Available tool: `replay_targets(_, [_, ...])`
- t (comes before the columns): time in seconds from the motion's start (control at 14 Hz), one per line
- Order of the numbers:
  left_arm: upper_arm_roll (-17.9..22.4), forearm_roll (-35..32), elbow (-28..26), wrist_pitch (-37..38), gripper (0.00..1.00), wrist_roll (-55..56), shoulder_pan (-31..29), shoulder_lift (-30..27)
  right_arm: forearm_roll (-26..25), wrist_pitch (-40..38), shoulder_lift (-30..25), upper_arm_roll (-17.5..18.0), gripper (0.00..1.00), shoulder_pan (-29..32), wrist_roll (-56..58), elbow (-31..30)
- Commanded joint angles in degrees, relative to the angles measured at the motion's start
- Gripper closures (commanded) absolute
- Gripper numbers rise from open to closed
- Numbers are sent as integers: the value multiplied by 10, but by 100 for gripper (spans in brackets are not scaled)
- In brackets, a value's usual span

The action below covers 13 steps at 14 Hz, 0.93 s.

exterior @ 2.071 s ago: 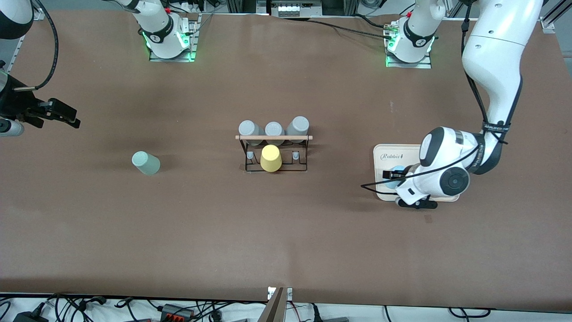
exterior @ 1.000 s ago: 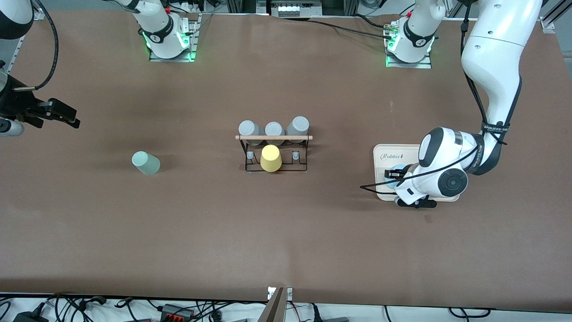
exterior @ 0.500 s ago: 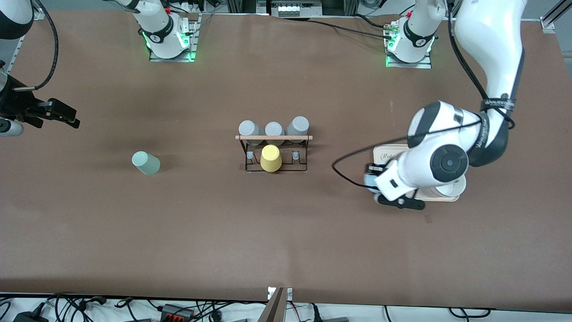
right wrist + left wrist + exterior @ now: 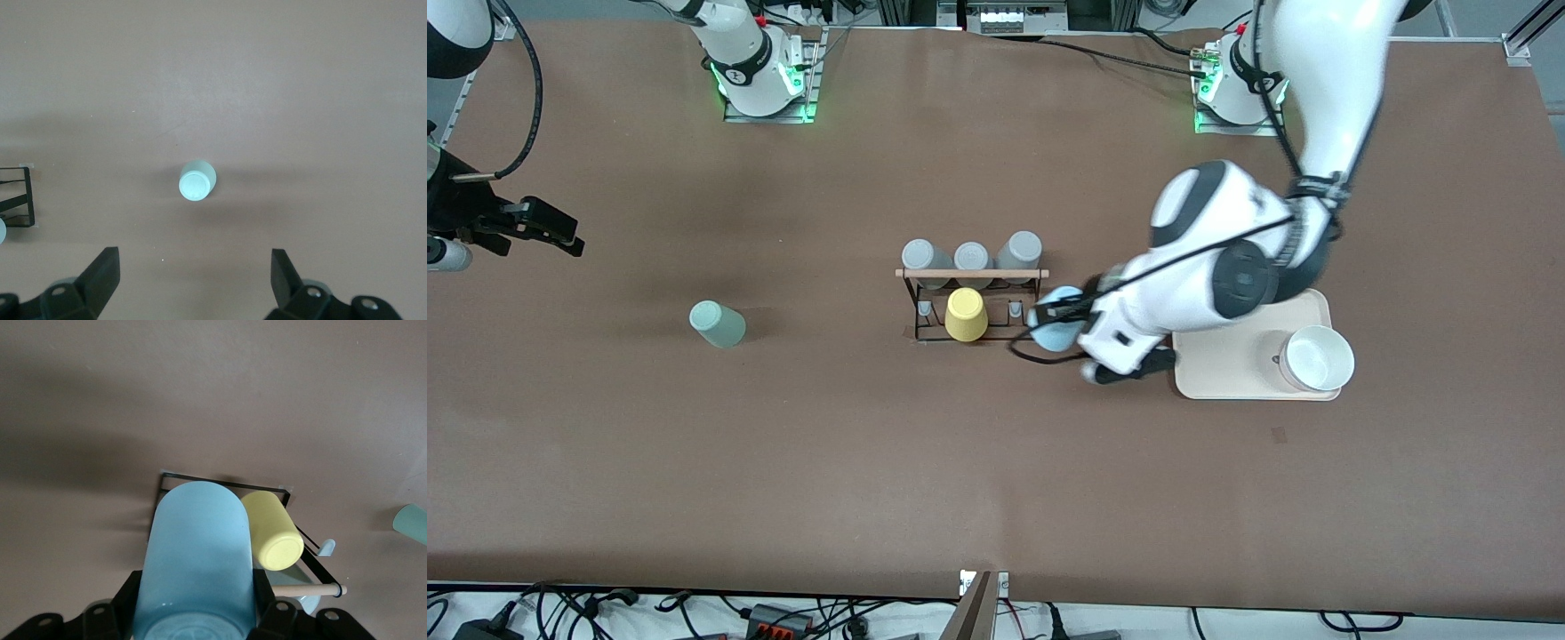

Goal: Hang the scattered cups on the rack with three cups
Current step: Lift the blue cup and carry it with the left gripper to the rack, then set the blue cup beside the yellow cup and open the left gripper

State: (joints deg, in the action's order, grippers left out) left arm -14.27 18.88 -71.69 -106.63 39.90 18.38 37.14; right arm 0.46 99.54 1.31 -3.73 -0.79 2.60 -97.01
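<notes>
blue cup (image 4: pixel 1056 331) gripped by left gripper (image 4: pixel 1060 327) beside rack (image 4: pixel 971 300) | right gripper (image 4: pixel 532 229) parked, jaws spread | mint cup (image 4: pixel 717 324) untouched

Light blue cup (image 4: pixel 1055 331), mint-green cup (image 4: pixel 717 324), yellow cup (image 4: pixel 966 314), black rack (image 4: pixel 971 302).

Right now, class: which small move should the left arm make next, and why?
Probably ease the light blue cup, gripped by the left gripper, over the free peg beside the yellow cup on the rack; it hangs at the rack's end, not yet hung.
</notes>
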Motion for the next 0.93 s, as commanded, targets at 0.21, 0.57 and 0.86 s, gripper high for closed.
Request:
replay_targets(0.21, [10, 5, 15, -6, 100, 26, 26, 23, -7, 2, 9, 3, 0, 5, 7, 1])
replay_targets(0.57, [8, -35, 8, -18, 99, 35, 41, 35, -6, 7, 55, 4, 0, 3, 1, 1])
replay_targets(0.86, [10, -37, 4, -24, 99, 34, 54, 51, -6, 5, 54, 6, 0, -4, -2, 2])
